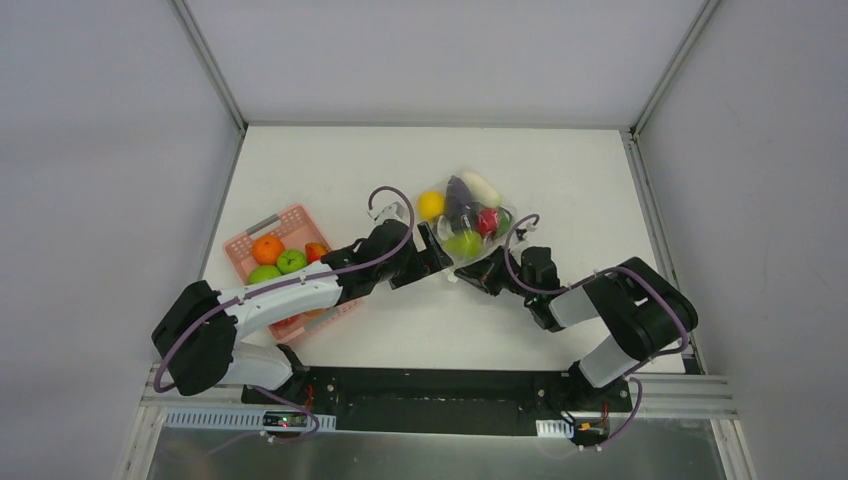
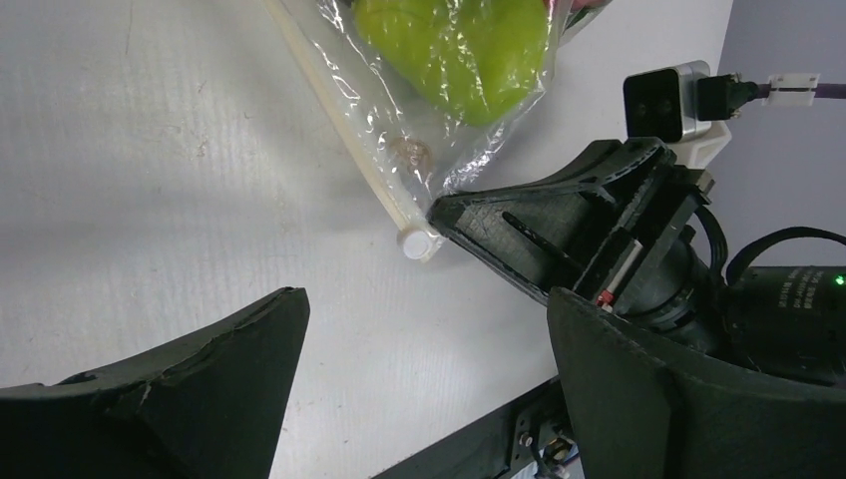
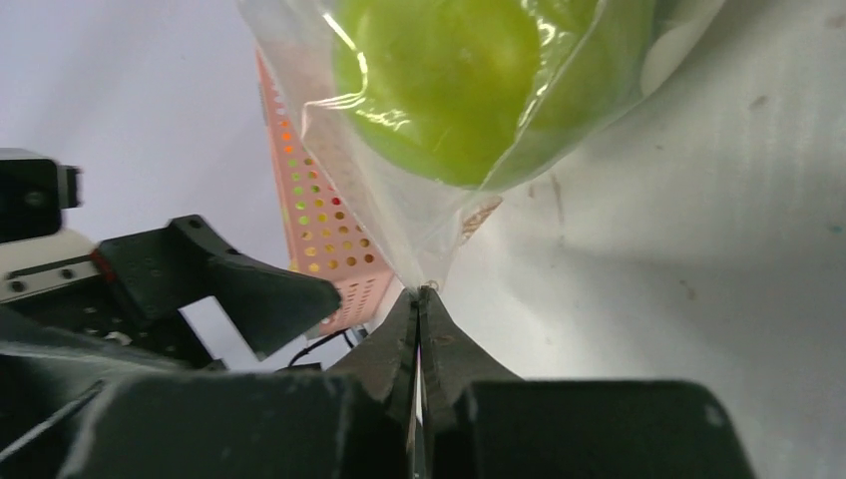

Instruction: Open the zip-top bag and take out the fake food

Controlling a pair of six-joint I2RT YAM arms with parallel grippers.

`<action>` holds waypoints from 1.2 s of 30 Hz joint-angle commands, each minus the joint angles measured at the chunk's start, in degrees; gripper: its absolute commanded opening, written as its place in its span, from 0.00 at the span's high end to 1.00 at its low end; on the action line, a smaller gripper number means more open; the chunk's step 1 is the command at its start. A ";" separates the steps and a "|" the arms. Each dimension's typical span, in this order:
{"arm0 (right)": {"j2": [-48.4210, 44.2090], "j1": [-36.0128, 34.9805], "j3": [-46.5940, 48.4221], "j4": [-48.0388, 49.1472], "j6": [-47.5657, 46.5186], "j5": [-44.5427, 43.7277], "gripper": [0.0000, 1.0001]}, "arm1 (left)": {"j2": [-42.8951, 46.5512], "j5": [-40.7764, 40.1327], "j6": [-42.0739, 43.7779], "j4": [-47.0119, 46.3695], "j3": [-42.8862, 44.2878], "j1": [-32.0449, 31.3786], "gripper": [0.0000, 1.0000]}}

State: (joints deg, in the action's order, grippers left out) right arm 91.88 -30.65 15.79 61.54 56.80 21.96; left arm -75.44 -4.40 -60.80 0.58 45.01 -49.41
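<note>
White tabletop (image 1: 560, 200), grey walls (image 1: 100, 150), and your two arms meet mid-table.

The zip-top bag (image 1: 500, 240) lies flat just beyond both grippers. It sits right of the pink basket (image 1: 262, 226) and is not touching it. Some of the fake food (image 1: 460, 212) is inside the bag: yellow fruit (image 1: 431, 205), eggplant (image 1: 458, 195), white vegetable (image 1: 481, 187), tomato (image 1: 487, 221), and a green piece (image 1: 463, 243) nearest the arms.

- **Right gripper** (image 3: 419, 299): jaws pressed together on a thin fold of bag film at the near corner. The hold is on plastic only, with no food in the pinch.
- **Left gripper** (image 2: 424, 304): jaws wide apart with nothing between them. The end of the zip strip (image 2: 339, 110) lies just ahead of the gap, with no contact.

Step in hand, as I read it: you're setting up the opening grasp. One side is anchored and the other isn't taken yet. From the left wrist view the zip looks sealed along the visible run. I can't see its far end.

Next move:
- Bring the left gripper forward and low so one finger gets under the strip end.
- Close on the lip only, opposite the right gripper's hold.
- Pull the two apart across the seal, not along it.

Watch for:
- The film is thin and slippery, so a shallow pinch will likely slide off.
- Grabbing both layers will drag the whole bag instead of parting it.
</note>
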 commanded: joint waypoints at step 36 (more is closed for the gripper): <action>-11.02 0.49 4.28 -7.22 13.18 1.60 1.00 | -8.36 10.93 -18.57 -40.06 -12.73 4.66 0.82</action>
State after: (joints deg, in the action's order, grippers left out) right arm 82.54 -30.00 19.07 52.56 69.25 22.57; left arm -84.73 6.74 -78.65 -35.55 33.47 -45.28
